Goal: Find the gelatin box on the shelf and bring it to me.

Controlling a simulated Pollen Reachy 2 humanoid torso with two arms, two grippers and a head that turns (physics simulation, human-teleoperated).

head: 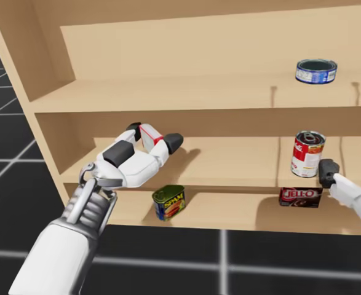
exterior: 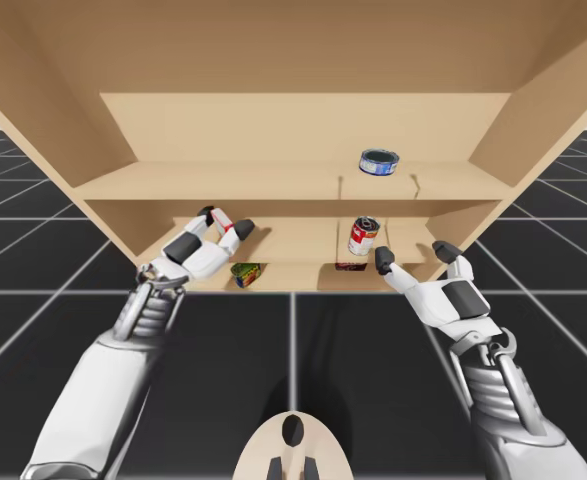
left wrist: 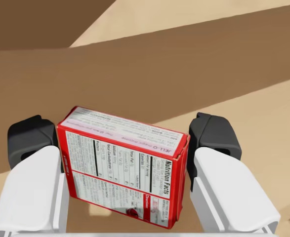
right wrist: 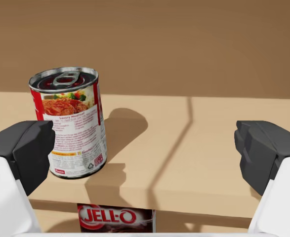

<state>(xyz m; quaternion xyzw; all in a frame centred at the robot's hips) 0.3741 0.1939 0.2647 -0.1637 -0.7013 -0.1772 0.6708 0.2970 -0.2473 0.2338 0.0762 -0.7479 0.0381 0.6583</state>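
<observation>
Left tool (left wrist: 122, 139) is gripping the red gelatin box (left wrist: 127, 170), both fingers pressing its sides, box tilting a bit in the grasp. Box is sitting well apart from the red-and-white soup can (right wrist: 70, 123), off to that can's left at approx the same level, by the front of the shelf's (head: 229, 158) middle board. Right tool (right wrist: 145, 148) is hanging wide open just in front of the can, touching nothing. Dark-red flat box (head: 300, 196) is lying right under the can, one board down. Green-blue rectangular tin (head: 168, 202) is lying on that board too, further left. Blue round tin (head: 316, 70) is resting one board above the can. Find + grab are looking done. Pulling the box clear of the shelf & bringing it back is remaining, so approx halfway imo.
</observation>
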